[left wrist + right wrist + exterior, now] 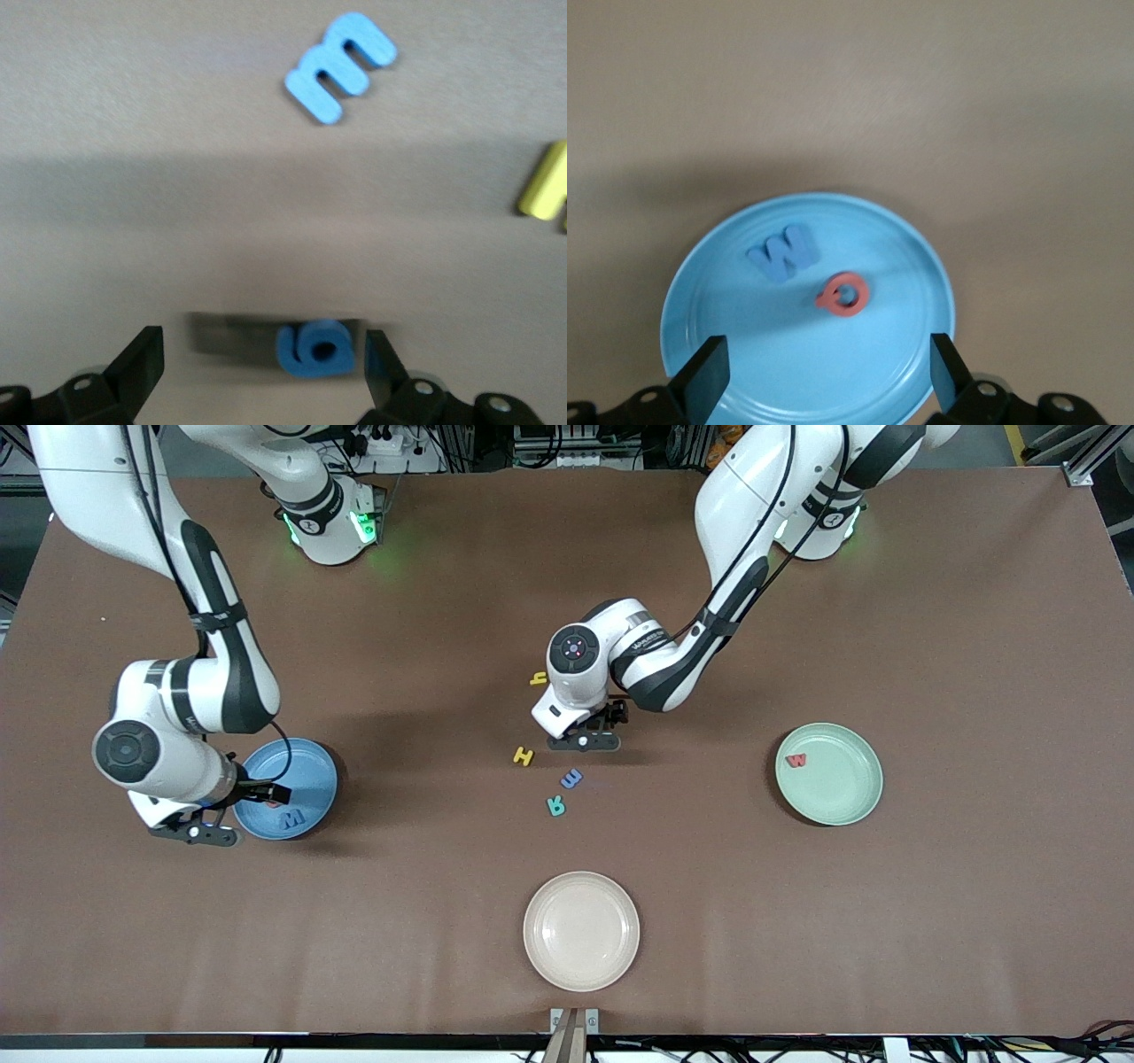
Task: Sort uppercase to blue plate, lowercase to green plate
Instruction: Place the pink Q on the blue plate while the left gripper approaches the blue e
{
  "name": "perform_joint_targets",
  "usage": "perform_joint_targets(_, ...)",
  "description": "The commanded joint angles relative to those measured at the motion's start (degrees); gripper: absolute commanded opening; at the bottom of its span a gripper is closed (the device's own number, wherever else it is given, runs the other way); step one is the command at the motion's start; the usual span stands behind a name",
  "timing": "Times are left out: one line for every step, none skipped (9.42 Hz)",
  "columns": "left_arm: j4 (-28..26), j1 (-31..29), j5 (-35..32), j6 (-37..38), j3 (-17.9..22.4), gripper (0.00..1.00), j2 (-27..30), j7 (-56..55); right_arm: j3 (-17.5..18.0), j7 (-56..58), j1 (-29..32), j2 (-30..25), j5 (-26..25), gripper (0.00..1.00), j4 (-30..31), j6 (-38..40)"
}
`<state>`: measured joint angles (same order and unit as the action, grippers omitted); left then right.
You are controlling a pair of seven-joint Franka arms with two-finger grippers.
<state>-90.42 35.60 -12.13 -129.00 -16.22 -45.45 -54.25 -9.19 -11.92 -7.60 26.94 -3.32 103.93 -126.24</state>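
Blue g (316, 348) lies flat on the counter (886, 912) between the left gripper's (262, 363) spread fingers — not yet gripped. Recommend centring, then closing gently on the foam before carrying to the green plate (842, 806). Right gripper (829, 372), empty and wide open, hangs over the blue plate (709, 274), which holds M (782, 252) and Q (843, 295).
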Motion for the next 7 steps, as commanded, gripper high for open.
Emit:
perform_joint_targets(0.2,-0.2,1.0,1.0,-0.7,1.0,0.6,-1.3,0.9,3.2,4.7,-2.2,2.2,1.0,-0.1,0.4)
perform_joint_targets(0.2,-0.2,0.9,1.0,-0.7,1.0,0.3,-1.3,0.9,4.5,5.2,-2.2,2.3,1.0,-0.1,0.3)
perform_joint_targets(0.2,-0.2,0.9,1.0,-0.7,1.0,0.3,-1.3,0.9,4.5,5.2,-2.2,2.3,1.0,-0.1,0.2)
perform_joint_targets(0.0,-0.2,1.0,1.0,-0.7,1.0,0.1,-1.3,1.1,4.5,4.8,-2.2,2.3,1.0,-0.1,-0.1)
perform_joint_targets(0.1,-0.2,1.1,1.0,-0.7,1.0,-0.2,-1.3,1.6,4.5,4.1,-2.0,2.4,1.0,-0.1,-1.1)
perform_joint_targets(0.1,-0.2,1.0,1.0,-0.7,1.0,-0.9,-1.4,1.6,4.5,3.6,-1.7,2.4,1.0,0.0,-1.2)
perform_joint_targets(0.1,-0.2,0.7,1.0,-0.7,1.0,-0.9,-1.8,1.7,4.5,3.0,-2.0,2.4,1.0,0.0,-0.7)
